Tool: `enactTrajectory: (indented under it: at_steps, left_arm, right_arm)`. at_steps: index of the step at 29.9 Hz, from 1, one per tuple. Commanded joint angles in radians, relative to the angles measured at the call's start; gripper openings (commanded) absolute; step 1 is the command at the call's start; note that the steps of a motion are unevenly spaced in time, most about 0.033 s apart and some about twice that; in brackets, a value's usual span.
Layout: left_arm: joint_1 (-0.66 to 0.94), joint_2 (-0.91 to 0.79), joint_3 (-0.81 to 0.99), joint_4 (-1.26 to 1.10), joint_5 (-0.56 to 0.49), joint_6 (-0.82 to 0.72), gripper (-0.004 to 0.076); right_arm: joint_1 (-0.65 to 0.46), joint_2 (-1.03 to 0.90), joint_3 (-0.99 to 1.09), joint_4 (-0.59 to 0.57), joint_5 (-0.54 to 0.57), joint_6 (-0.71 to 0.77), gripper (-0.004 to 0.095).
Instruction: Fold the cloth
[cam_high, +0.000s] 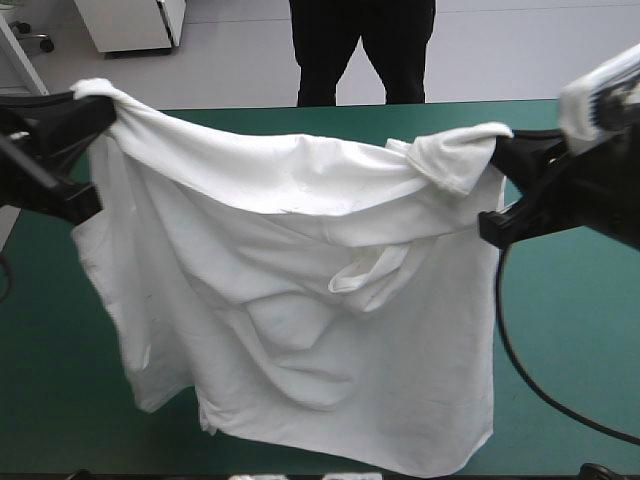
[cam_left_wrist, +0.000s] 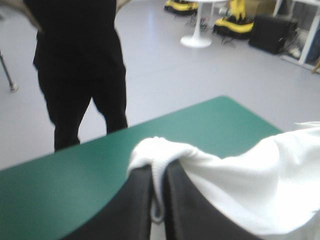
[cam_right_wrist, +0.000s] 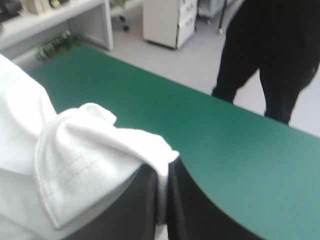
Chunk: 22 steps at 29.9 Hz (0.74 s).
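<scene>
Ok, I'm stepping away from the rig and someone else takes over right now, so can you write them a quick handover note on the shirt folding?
Left pincer: shut on a bunched edge of the T-shirt, raised at the table's left side.
Right pincer: shut on another bunched edge, raised at the right.
T-shirt: hangs spread between them over the table, wrinkled; whether its lower edge touches the cover is unclear.
Done: lifted and opened out. Left: lay it flat, then every fold.
</scene>
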Motion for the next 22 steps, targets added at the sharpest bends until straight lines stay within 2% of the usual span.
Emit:
enactTrajectory:
  at_steps: [1, 6, 10, 17, 22]
  left_arm:
    - [-0.002, 0.004, 0.146, 0.089, 0.035, -0.055, -0.0009]
    - [-0.002, 0.068, 0.342, 0.18, 0.012, -0.055, -0.0009]
    - [-0.002, 0.16, 0.42, 0.219, -0.084, -0.05, -0.0009]
    - [-0.002, 0.332, 0.42, 0.388, -0.293, -0.056, -0.0009]
    - [-0.002, 0.452, 0.42, 0.45, -0.448, -0.077, -0.0009]
  right_arm:
    - [-0.007, -0.005, 0.147, -0.138, -0.005, 0.047, -0.0017]
    - [-0.007, 0.043, 0.359, -0.334, -0.005, 0.117, -0.0017]
    - [-0.032, 0.123, 0.41, -0.413, -0.016, 0.119, -0.0017]
    - [-0.198, 0.267, 0.41, -0.413, -0.104, 0.105, -0.0017]
    - [-0.31, 0.352, 0.408, -0.413, -0.205, 0.105, -0.0017]
